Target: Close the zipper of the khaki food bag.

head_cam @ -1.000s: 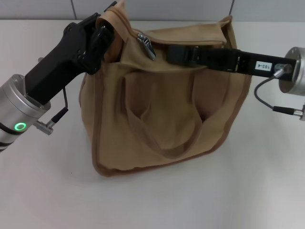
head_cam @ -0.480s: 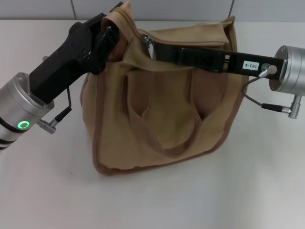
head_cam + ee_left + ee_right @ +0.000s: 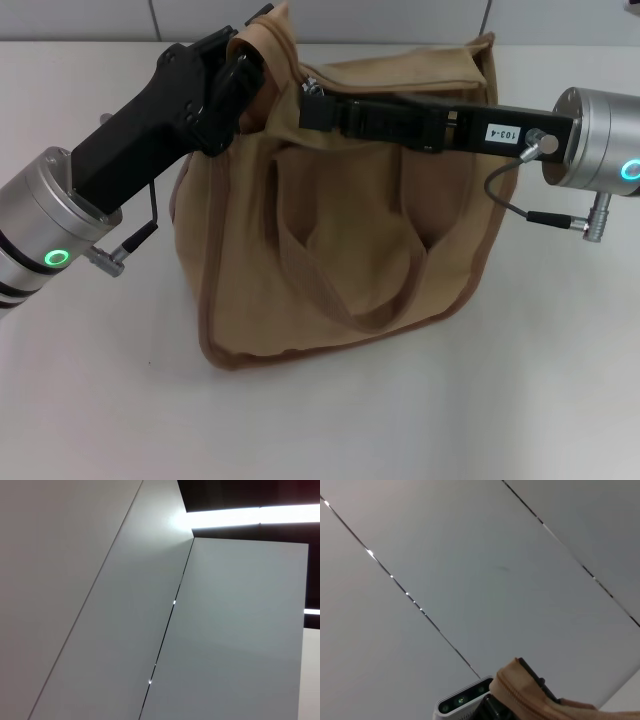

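The khaki food bag (image 3: 340, 230) is sitting upright on a smooth, pale surface (image 3: 120, 400), a boxy tote of soft tan canvas that is sagging and creasing along its front. Darker brown trim is running around its edges, and one wide fabric handle is drooping in a loop down the front panel.

The left end effector (image 3: 240, 75), a black angular housing on a brushed silver cylindrical wrist with a glowing green ring, is reaching in from the left and is pinching the bag's raised upper left corner, which is bunching into a peak between its fingers. In the right wrist view that same peak of canvas (image 3: 540, 700) is showing as a rounded tan fold with a stitched seam, against flat grey wall panels.

The right end effector (image 3: 318, 108), long, black and bar-shaped with a small white label, is stretching across the bag's top panel from the right. Its tip is meeting the small silver slider of the zipper (image 3: 310, 88) near the bag's left end; it is still open at the pull tab, though the fingers are partly hidden there. The zipper line beyond is lying behind the arm and cannot be judged.

The left wrist view is showing only grey panels and a bright strip light.
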